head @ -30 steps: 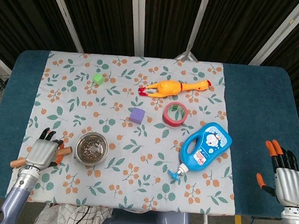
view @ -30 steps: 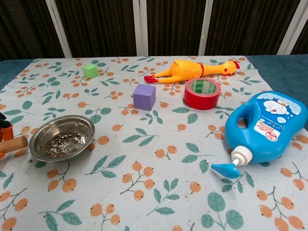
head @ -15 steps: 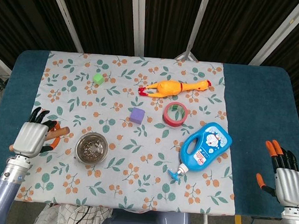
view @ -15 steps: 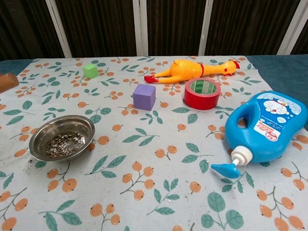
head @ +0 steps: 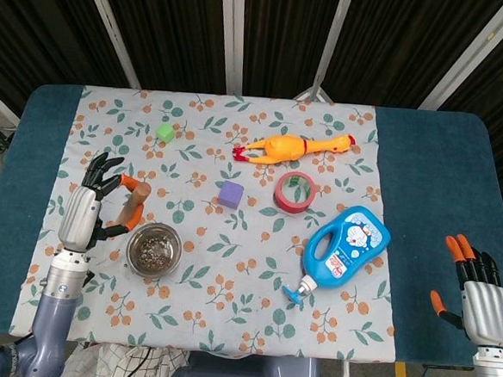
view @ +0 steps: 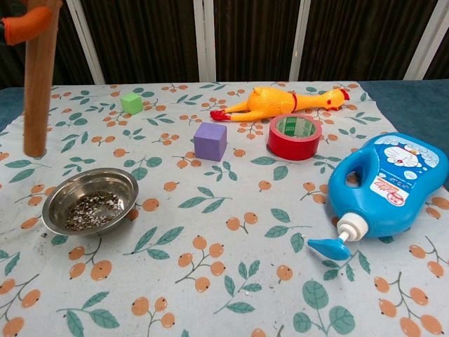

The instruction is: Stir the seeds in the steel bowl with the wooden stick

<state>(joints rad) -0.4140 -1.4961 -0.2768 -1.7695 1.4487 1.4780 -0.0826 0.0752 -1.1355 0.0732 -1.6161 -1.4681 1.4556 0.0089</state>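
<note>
Left hand (head: 84,211), right hand (head: 478,299): grey metal backs, black fingers, orange tips; silver wrists, blue-grey forearms.

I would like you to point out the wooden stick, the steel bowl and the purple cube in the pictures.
wooden stick (view: 36,84), chest view, middle of the shaft.
steel bowl (view: 125,184), chest view, bare right inner wall.
purple cube (view: 210,144), chest view, front face.
</note>
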